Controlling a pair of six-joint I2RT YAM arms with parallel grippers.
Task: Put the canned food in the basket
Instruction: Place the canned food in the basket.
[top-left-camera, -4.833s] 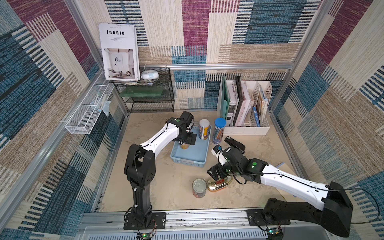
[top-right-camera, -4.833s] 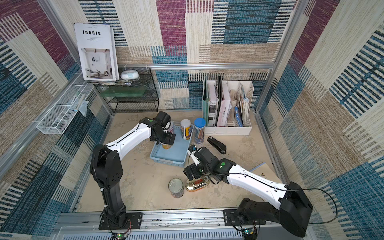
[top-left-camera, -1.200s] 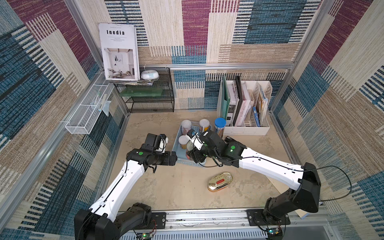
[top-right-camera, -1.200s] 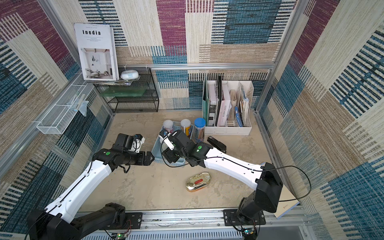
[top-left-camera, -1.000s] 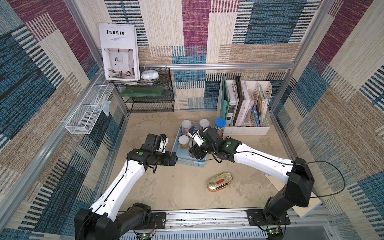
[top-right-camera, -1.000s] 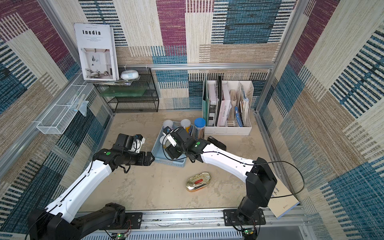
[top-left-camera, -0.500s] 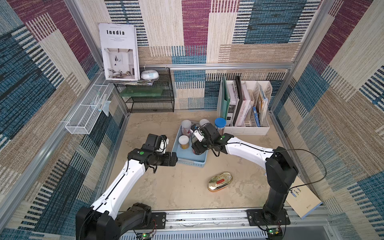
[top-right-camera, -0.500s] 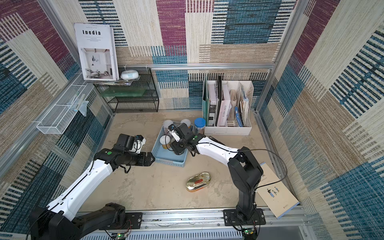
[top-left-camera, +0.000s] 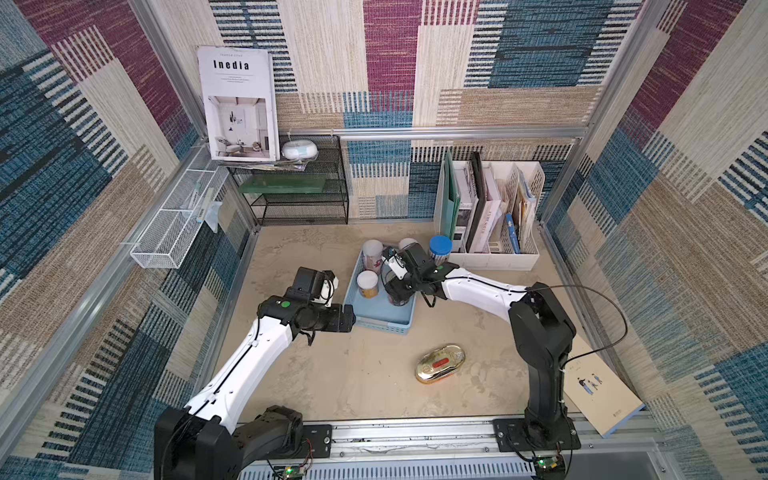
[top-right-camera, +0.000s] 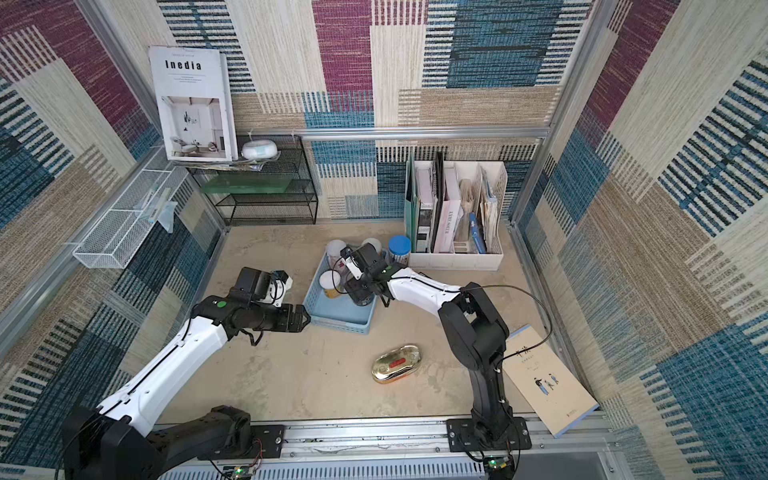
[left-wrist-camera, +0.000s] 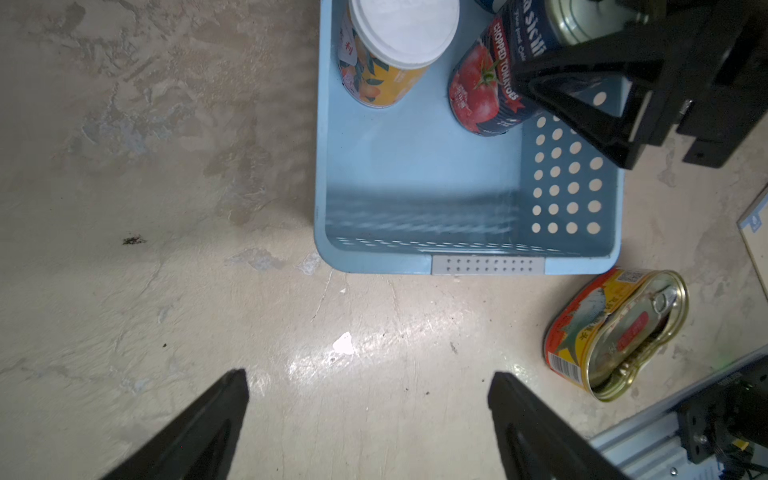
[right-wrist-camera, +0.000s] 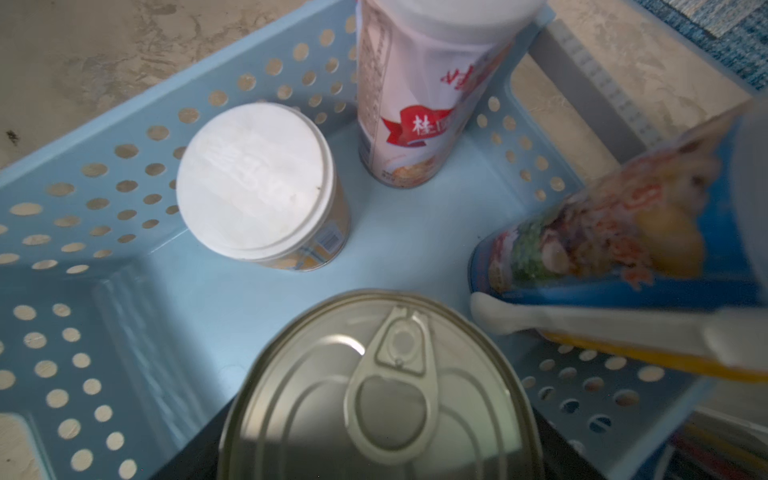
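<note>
**Pull-tab tin gripped inside the basket; oval tin out on the table**

Both top views show the light blue basket (top-left-camera: 380, 328) (top-right-camera: 337, 318) at the centre of the frame. The right gripper (top-left-camera: 397, 291) reaches into it from the right, with its jaws closed on the pull-tab tin (left-wrist-camera: 482, 95) (right-wrist-camera: 386, 395), which bears a tomato label. Whether the tin's base touches the basket floor cannot be told.

Inside the basket stand the short yellow can (top-left-camera: 368, 284) (right-wrist-camera: 257, 183) and, at its upper end, the pink can (top-left-camera: 372, 254) (right-wrist-camera: 424, 104). A third white-lidded can (right-wrist-camera: 602, 249), with a blue and yellow label, is at the upper right corner, largely hidden in the top views.

The oval gold tin (top-left-camera: 439, 363) (top-right-camera: 395, 362) lies on the table (top-left-camera: 365, 382), below and to the right of the basket and apart from it.

The left gripper (top-left-camera: 340, 318) (left-wrist-camera: 368, 374) hangs just beside the basket's lower left corner, with its jaws spread wide and holding nothing.
</note>
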